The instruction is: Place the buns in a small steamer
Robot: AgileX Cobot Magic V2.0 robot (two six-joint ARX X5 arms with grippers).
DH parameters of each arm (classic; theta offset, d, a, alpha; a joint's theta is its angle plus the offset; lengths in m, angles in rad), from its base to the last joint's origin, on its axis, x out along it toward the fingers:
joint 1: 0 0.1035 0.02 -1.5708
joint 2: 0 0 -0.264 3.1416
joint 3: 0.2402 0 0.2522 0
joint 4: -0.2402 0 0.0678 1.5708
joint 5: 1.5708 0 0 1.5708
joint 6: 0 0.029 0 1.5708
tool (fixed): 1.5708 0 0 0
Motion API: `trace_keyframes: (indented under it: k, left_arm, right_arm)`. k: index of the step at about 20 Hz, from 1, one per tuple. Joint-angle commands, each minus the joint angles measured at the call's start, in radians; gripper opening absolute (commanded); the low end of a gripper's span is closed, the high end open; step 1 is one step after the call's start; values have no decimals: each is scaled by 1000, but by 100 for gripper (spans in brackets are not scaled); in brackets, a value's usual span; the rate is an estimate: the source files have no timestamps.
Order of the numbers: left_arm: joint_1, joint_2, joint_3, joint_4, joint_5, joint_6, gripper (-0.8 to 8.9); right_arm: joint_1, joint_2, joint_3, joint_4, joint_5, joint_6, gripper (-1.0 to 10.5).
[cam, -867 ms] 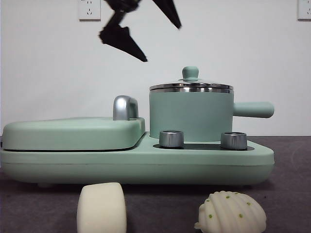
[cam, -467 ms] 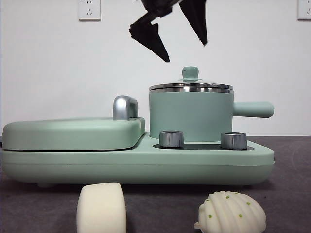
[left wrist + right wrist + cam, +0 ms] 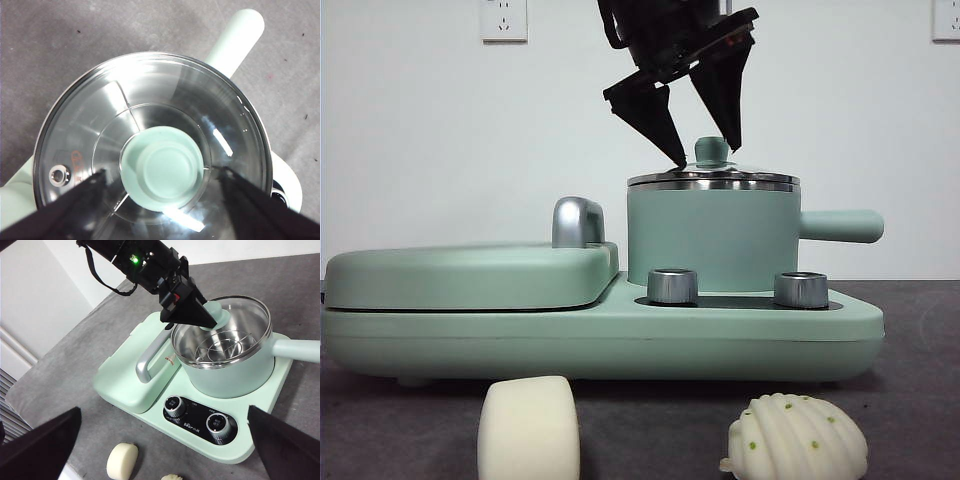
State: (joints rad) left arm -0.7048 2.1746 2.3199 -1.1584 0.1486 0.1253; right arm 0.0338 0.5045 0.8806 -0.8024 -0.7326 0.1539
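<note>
Looking all matte black on the left gripper (image 3: 705,150), with two long wedge fingers (image 3: 187,310) tapering down to sharp points. Showing a tiny green light glowing and a small red marking on the wrist block, plus a black cable looping off the back. Seeing just blurry black wedges for the right gripper (image 3: 160,450).

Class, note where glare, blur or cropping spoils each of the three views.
Left wrist view: bright white glare streaks across the glass lid. Front view: both buns are cropped by the bottom edge. Right wrist view: the right gripper is dark and blurred at the bottom corners.
</note>
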Motion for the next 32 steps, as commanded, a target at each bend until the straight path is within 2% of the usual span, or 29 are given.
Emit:
trace_keyframes:
  k: [1, 5, 10, 14, 23, 29, 32]
  left_arm:
    - [-10, 24, 36, 14, -4, 33, 299]
    - [-10, 24, 36, 21, -4, 43, 245]
    - [-18, 39, 35, 22, -4, 46, 241]
    - [-27, 46, 35, 25, -4, 47, 114]
    - [-30, 40, 61, -6, -30, 39, 113]
    - [-27, 37, 188, -61, -31, 22, 113]
    - [-21, 36, 251, -120, -67, 18, 113]
  right_arm:
    - [3, 4, 18, 8, 0, -9, 577]
    - [3, 4, 18, 8, 0, -9, 577]
    - [3, 4, 18, 8, 0, -9, 577]
    - [3, 4, 18, 8, 0, -9, 577]
    - [3, 4, 18, 7, -1, -9, 577]
    - [3, 4, 18, 7, -1, -8, 577]
    - [3, 4, 18, 5, -15, -3, 577]
